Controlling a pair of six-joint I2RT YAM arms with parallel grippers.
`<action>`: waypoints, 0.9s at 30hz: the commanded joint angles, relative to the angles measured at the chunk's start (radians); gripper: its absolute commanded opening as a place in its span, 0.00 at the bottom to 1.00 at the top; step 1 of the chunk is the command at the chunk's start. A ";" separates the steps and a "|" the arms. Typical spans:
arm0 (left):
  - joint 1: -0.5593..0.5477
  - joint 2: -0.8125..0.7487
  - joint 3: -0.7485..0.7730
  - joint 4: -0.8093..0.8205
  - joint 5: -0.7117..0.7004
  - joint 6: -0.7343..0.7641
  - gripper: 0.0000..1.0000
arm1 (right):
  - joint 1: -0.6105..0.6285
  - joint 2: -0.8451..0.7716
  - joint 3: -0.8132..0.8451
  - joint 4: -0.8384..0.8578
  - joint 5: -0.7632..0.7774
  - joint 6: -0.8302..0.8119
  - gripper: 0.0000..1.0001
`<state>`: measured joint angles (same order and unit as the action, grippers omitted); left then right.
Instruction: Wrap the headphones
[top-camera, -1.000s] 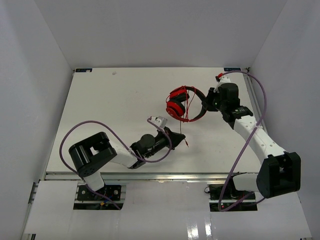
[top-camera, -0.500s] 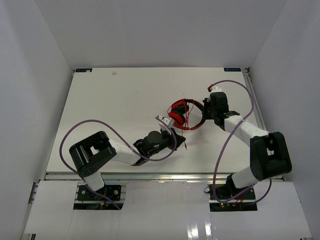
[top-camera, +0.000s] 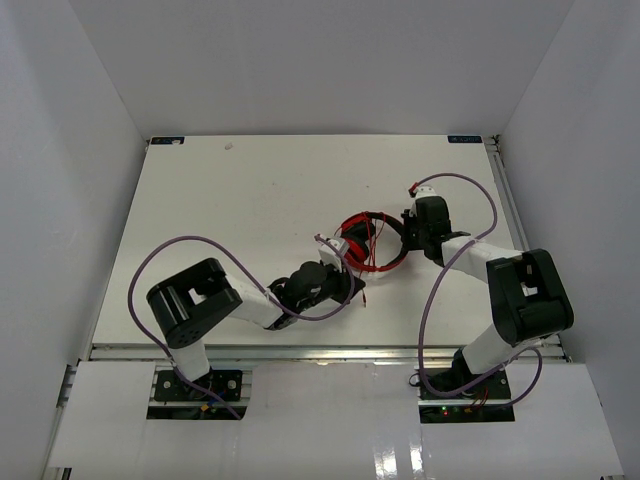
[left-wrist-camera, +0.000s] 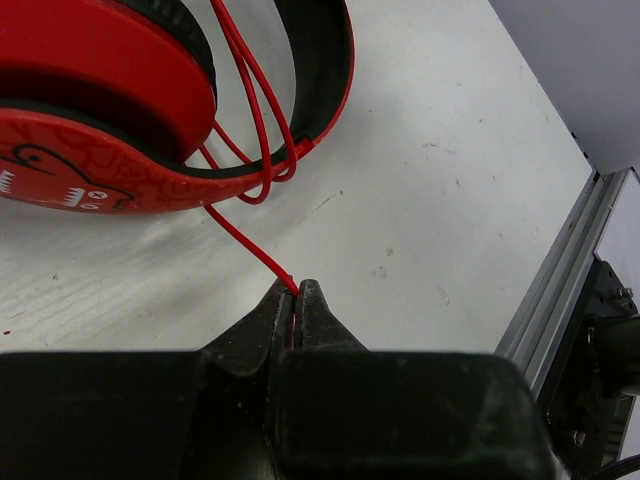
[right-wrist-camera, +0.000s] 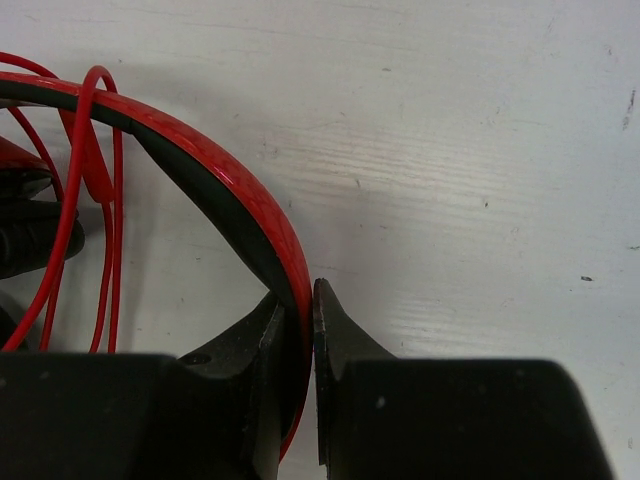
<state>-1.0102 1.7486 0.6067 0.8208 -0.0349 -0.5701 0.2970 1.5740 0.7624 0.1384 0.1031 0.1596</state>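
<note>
The red headphones (top-camera: 362, 238) lie on the white table, right of centre, with the thin red cable (top-camera: 372, 250) looped over the headband. My left gripper (top-camera: 350, 280) is just in front of them. In the left wrist view it (left-wrist-camera: 297, 291) is shut on the red cable (left-wrist-camera: 240, 235), which runs up to the loops under the red earcup (left-wrist-camera: 100, 80). My right gripper (top-camera: 407, 236) is at the headphones' right side. In the right wrist view it (right-wrist-camera: 303, 300) is shut on the red and black headband (right-wrist-camera: 230, 190), with cable loops (right-wrist-camera: 90, 200) hanging across at the left.
Purple robot cables (top-camera: 190, 245) (top-camera: 470, 190) arch over both arms. A metal rail (left-wrist-camera: 560, 290) marks the table's near edge, close to the left gripper. White walls (top-camera: 80, 150) enclose the table on three sides.
The right gripper has lowered the headphones to the table, its arm folding back. The left gripper, still holding the cable, has moved lower beside the headphones.
</note>
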 joint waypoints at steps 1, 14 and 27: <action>-0.001 -0.008 0.007 0.009 0.033 -0.014 0.04 | -0.004 0.021 0.022 0.112 0.005 -0.029 0.09; -0.001 -0.082 -0.016 -0.070 0.033 -0.033 0.26 | -0.045 -0.031 0.031 0.072 -0.046 -0.054 0.54; -0.002 -0.292 -0.058 -0.226 0.024 0.018 0.90 | -0.097 -0.261 0.077 -0.141 -0.099 -0.231 0.90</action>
<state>-1.0100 1.5763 0.5702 0.6756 -0.0116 -0.5842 0.2244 1.3982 0.7956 0.0733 0.0371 0.0391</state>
